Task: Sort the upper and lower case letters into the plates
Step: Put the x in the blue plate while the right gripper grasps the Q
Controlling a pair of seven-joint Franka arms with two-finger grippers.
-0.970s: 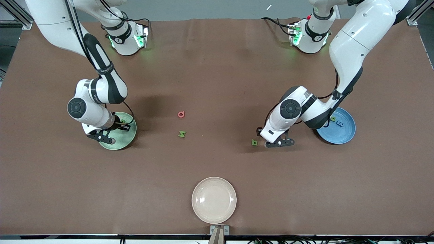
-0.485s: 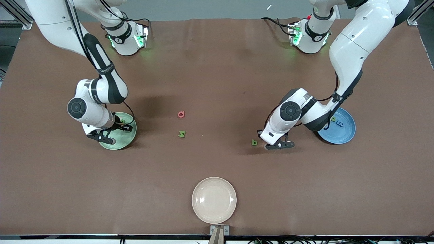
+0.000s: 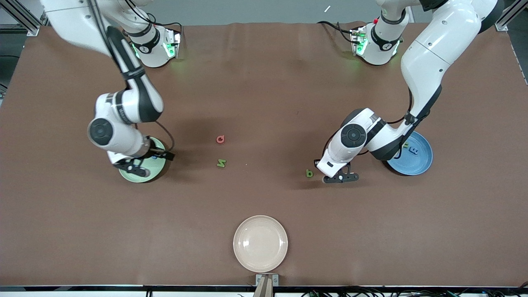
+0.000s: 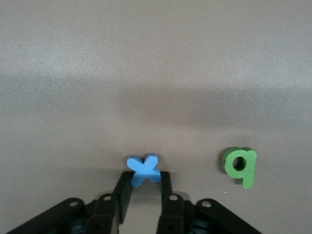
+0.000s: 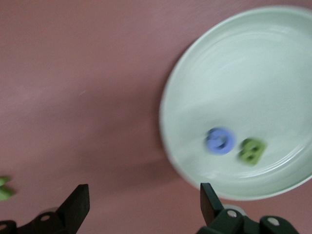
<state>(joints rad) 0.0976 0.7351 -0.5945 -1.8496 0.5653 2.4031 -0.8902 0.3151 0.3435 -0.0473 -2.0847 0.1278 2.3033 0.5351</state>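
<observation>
Brown counter [image 3: 264, 82]: left hand [image 4: 142, 192] pinches small blue x-shaped letter [image 4: 144, 170]; next, lift it toward a plate. Right hand [image 5: 141, 204] gapes over pale green round plate [image 5: 292, 48].

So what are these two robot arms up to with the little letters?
They are sorting toy letters into plates. The left gripper, down at the table beside a green letter, has closed on a blue x-shaped letter. The right gripper, open, hangs over the pale green plate, where a blue letter and a green one lie. The blue plate holds more. A pink letter and a green letter wait mid-table.
</observation>
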